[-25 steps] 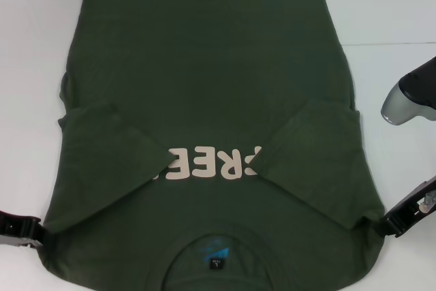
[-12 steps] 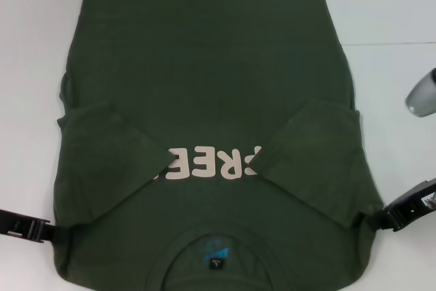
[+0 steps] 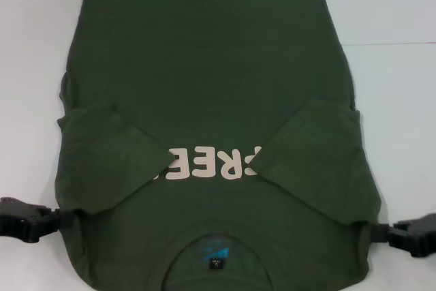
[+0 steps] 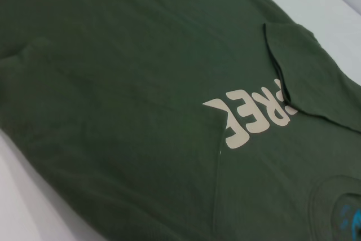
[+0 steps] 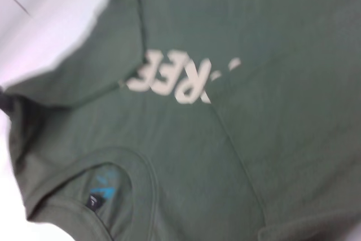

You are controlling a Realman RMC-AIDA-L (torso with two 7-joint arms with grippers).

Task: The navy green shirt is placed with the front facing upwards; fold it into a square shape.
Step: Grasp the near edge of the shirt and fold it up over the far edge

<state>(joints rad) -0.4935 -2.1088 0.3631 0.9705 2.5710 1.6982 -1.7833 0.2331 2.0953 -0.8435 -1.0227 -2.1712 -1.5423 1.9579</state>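
1. Head view: navy green shirt (image 3: pixel 211 100) lies flat on white table (image 3: pixel 395 86), front up, collar (image 3: pixel 216 253) at the near edge, hem at the far edge. Both sleeves folded inward onto the chest, covering the ends of the cream lettering (image 3: pixel 208 163); "REE" reads upside down. Blue label (image 3: pixel 214 250) inside collar
2. Head view: left gripper (image 3: pixel 60 218) low at near-left, tip touching shirt edge just below left sleeve fold. Right gripper (image 3: pixel 378 231) mirrored at near-right, tip at shirt edge below right sleeve fold. Both have fingers closed, pinching cloth; tips merge w/ fabric
3. Left wrist view: shirt (image 4: pixel 124 83) fills most of frame, lettering (image 4: pixel 251 117) partly under far sleeve fold, table (image 4: pixel 22 207) showing at a corner, collar (image 4: pixel 338 207) at the edge. Own fingers not visible
4. Right wrist view: blurred. Shirt (image 5: pixel 271 139), lettering (image 5: pixel 172 77), collar (image 5: pixel 104 184) w/ blue label, table (image 5: pixel 45 21). Dark shape at shirt's far edge, prob. the other gripper, not sure
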